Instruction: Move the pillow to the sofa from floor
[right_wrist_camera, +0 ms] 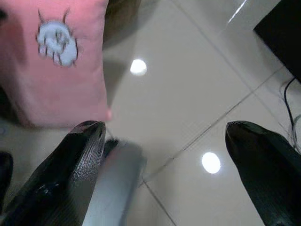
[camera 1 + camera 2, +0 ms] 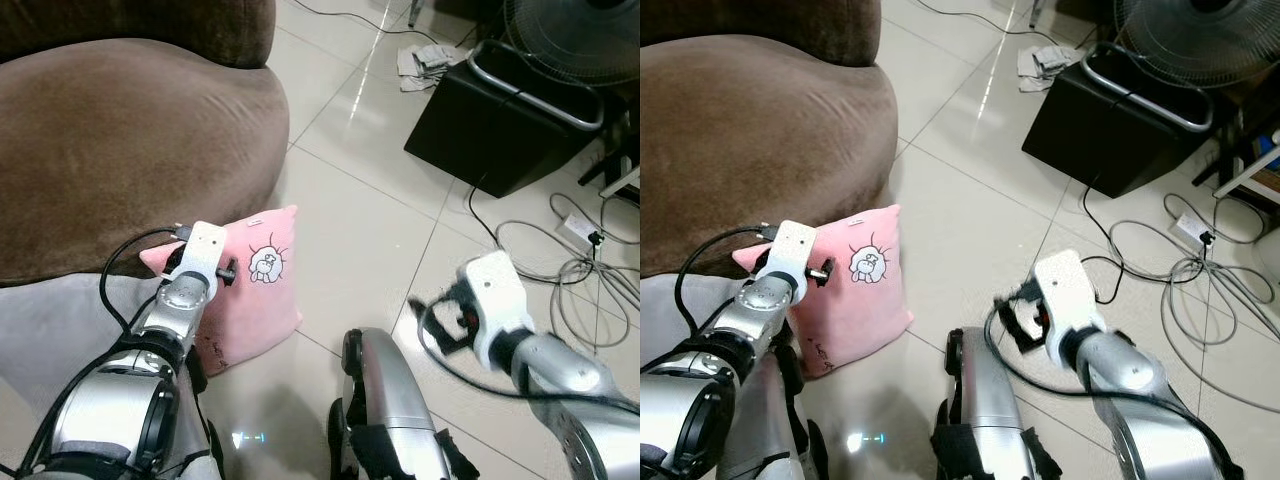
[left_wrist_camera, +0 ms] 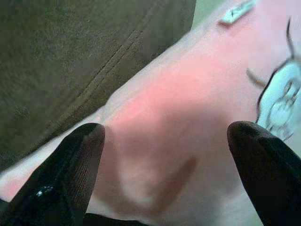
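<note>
Pillow (image 2: pixel 255 300) leans against sofa (image 2: pixel 120 150); left gripper (image 3: pixel 164 155), fingers spread, should straddle its top edge squarely before pinching; right gripper (image 1: pixel 164 155) hovers open.

You find no words, brands or numbers legible here. The pink pillow (image 2: pixel 250 290) carries only a small cartoon drawing; dark writing near its six o'clock edge is too small to read.
</note>
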Motion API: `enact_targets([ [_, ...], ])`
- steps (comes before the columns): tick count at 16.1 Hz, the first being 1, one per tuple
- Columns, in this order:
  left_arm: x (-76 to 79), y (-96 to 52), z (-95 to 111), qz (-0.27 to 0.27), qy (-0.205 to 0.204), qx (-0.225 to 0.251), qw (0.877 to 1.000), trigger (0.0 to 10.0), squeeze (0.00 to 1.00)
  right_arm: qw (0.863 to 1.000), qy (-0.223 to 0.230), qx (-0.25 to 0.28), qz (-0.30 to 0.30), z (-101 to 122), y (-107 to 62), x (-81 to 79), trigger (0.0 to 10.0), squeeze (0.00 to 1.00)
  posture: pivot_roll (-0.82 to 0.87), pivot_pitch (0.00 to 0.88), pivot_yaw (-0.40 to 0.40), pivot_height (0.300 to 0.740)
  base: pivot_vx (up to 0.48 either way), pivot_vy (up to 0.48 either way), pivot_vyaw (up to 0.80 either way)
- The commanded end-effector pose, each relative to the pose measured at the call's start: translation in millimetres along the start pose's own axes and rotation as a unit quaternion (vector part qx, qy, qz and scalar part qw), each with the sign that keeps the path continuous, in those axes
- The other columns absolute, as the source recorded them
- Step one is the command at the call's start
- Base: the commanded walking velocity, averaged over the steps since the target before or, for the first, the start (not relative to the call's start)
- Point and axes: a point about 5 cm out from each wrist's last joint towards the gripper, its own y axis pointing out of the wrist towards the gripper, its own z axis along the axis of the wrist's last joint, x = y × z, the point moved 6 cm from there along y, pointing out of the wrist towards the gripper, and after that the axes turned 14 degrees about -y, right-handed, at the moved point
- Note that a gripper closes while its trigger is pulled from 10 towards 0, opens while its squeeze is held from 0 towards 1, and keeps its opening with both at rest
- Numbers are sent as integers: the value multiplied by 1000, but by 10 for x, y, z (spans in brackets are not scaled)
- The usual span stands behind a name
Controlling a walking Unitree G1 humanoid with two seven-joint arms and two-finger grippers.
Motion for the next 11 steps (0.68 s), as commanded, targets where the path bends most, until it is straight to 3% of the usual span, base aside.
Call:
enact_targets([
  [1, 25, -2, -41, -1, 41, -9, 999, 10000, 0, 1000, -6, -14, 13, -69, -48, -44, 10000, 0, -278, 227, -192, 531, 0, 0, 0],
  [2, -2, -11, -99, 1, 70, -18, 997, 10000, 0, 1000, 0, -16, 19, -76, -80, -75, 10000, 0, -279, 223, -194, 531, 0, 0, 0],
  [4, 0, -19, -152, -5, 68, -28, 997, 10000, 0, 1000, 2, -17, 21, -74, -94, -93, 10000, 0, -280, 225, -194, 531, 0, 0, 0],
  [6, 5, -38, -254, -15, 105, -43, 993, 10000, 0, 999, -1, -17, 27, -71, -115, -130, 10000, 0, -281, 228, -196, 531, 0, 0, 0],
  [8, -96, -49, -272, 4, 138, -41, 990, 10000, 0, 999, -6, -19, 42, -103, -157, -183, 10000, 0, -284, 216, -195, 531, 0, 0, 0],
  [11, -77, -67, -367, -13, 126, -60, 990, 10000, 0, 998, -9, -25, 54, -141, -197, -236, 10000, 0, -285, 220, -192, 531, 0, 0, 0],
])
